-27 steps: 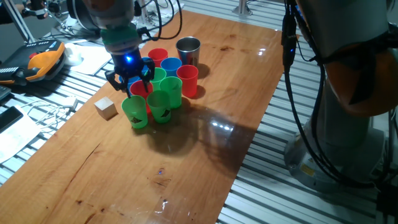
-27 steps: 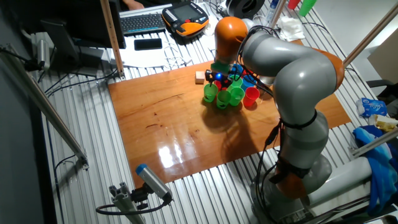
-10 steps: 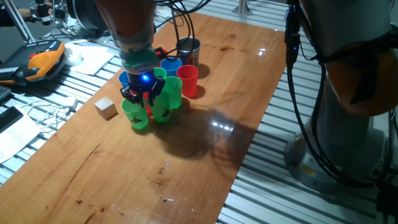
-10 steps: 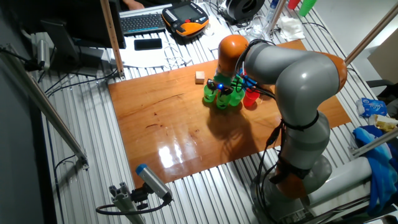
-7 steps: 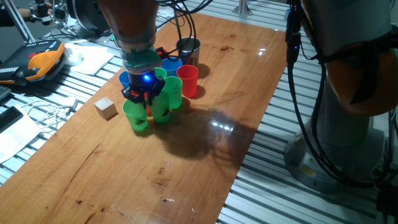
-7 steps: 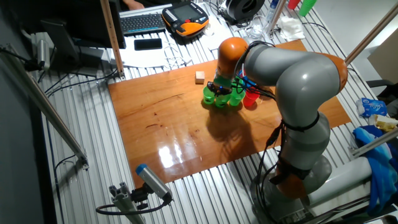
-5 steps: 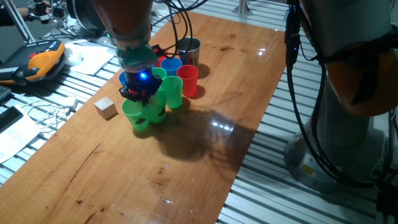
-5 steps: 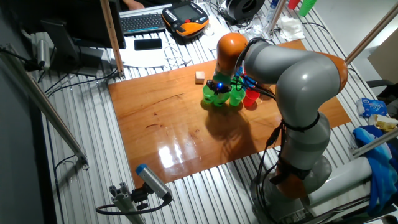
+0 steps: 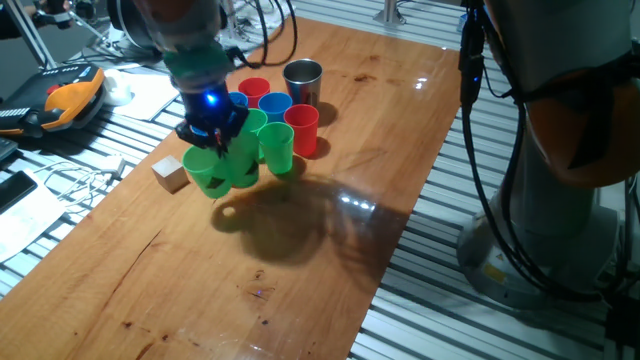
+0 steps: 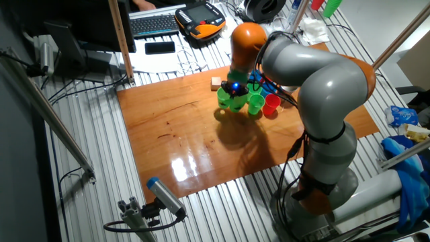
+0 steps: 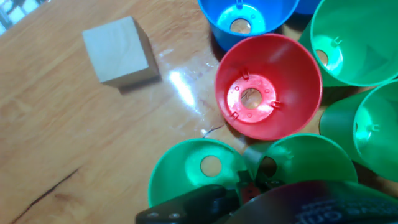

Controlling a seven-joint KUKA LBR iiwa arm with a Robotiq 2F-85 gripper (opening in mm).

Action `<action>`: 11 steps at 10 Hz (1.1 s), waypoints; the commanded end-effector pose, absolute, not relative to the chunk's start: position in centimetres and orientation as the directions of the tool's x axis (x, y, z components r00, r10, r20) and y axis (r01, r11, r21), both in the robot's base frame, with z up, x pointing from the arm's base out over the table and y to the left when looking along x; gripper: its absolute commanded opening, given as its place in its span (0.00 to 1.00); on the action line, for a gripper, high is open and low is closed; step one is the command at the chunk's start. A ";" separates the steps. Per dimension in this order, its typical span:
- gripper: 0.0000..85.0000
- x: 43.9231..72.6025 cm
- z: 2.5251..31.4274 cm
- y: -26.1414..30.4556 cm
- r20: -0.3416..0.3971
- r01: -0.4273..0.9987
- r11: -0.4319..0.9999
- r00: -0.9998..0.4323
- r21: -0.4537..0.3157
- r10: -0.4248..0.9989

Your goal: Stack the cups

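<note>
The gripper (image 9: 215, 142) was clamped across the adjoining rims of two green tapered plastic cups (image 9: 222, 170), holding the pair above the wooden bench (image 9: 330, 240), with their shadow cast below. Just behind them on the bench stood two more green cups (image 9: 277, 148), three red cups (image 9: 301, 129), blue cups (image 9: 274, 104) and a shiny steel cup (image 9: 302, 80). A small wooden cube (image 11: 119, 51) lay beside the cluster, apart from it.

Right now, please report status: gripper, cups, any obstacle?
Gripper shut on two green cups, raised. Other cups clustered behind. Wooden cube beside.
</note>
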State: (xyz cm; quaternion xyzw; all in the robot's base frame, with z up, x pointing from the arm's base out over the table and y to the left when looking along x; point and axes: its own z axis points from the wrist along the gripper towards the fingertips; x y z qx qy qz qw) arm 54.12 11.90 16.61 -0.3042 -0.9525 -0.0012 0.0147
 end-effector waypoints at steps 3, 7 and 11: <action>0.00 54.9 20.4 12.1 0.049 0.573 0.819 -0.817 -0.038 0.574; 0.00 57.1 22.6 9.6 0.078 0.467 0.879 -0.877 -0.094 0.474; 0.00 58.9 22.6 6.1 0.083 0.388 0.916 -0.914 -0.097 0.396</action>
